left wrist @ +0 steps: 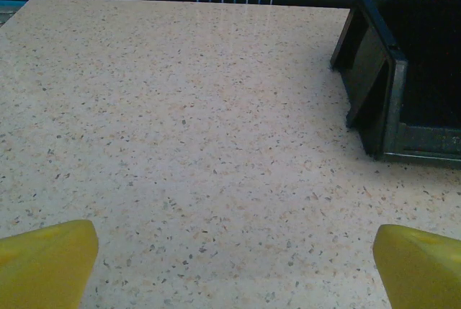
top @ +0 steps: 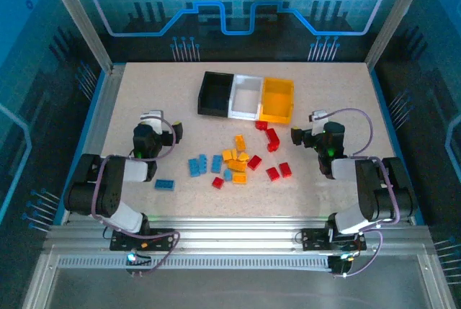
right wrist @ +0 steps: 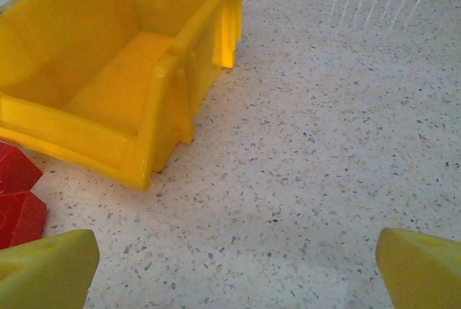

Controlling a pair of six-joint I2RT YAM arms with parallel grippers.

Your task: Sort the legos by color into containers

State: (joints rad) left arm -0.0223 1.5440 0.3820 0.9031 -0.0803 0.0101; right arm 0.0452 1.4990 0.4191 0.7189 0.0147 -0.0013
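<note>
Small blue, orange and red studded plastic bricks [top: 236, 165] lie scattered just in front of the joined black, white and yellow plastic bins [top: 232, 96]. Left gripper [top: 164, 123] and right gripper [top: 307, 126] wait off the bins' front corners, fingers spread, empty. The crowded bricks risk a two-colour pinch.

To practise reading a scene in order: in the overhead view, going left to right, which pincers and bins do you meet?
Left pincer, black bin, white bin, yellow bin, right pincer.
</note>
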